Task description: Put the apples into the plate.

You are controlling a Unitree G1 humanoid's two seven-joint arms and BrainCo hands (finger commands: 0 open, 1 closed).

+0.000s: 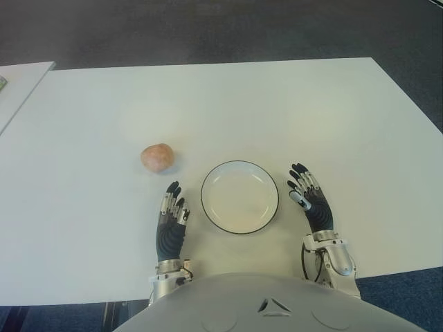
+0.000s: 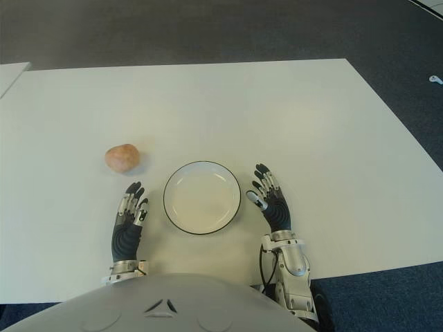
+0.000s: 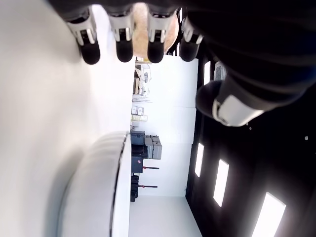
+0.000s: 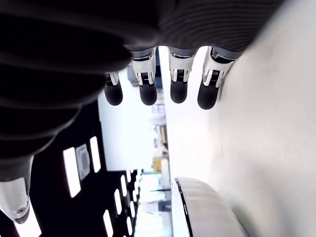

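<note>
One pale reddish apple (image 1: 158,157) lies on the white table (image 1: 277,111), left of and slightly beyond the plate. The white plate (image 1: 239,196) with a thin dark rim sits near the table's front edge and holds nothing. My left hand (image 1: 172,214) shows just left of the plate, fingers straight and spread, a short way nearer than the apple. My right hand (image 1: 309,197) shows just right of the plate, fingers also extended. In the left wrist view the apple (image 3: 143,19) peeks out beyond the fingertips (image 3: 123,47). The plate rim (image 4: 197,207) appears in the right wrist view.
A second white table (image 1: 17,86) stands at the far left, separated by a narrow gap. Dark carpet lies beyond the table's far edge and to the right. Bare tabletop stretches behind and to both sides of the plate.
</note>
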